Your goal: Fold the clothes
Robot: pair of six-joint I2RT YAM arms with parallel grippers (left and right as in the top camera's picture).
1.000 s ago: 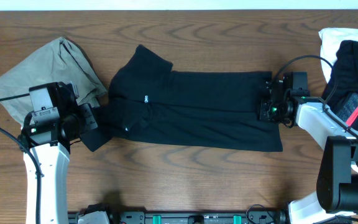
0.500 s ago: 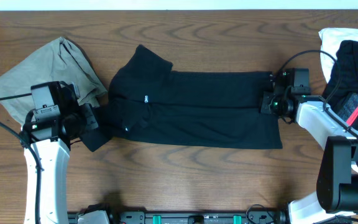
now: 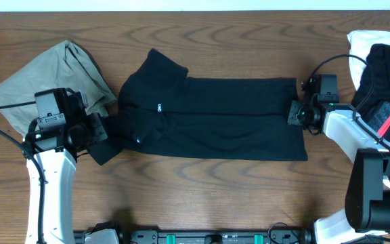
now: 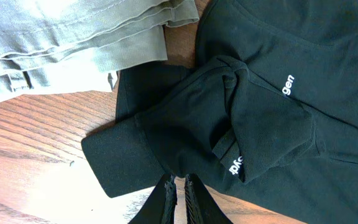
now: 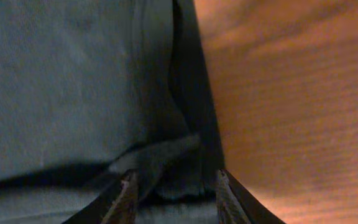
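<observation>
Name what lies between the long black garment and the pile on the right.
In the overhead view: the right gripper at the garment's hem, then bare table.

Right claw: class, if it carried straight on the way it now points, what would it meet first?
The right claw, open, points at the edge of the black garment. It would meet that cloth first, probably almost at once, though depth is unclear.

Long black garment lying flat mid-table, olive-grey garment left

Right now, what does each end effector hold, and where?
Left end effector holds nothing, shut above the black garment; right end effector, open, straddles the hem.
</observation>
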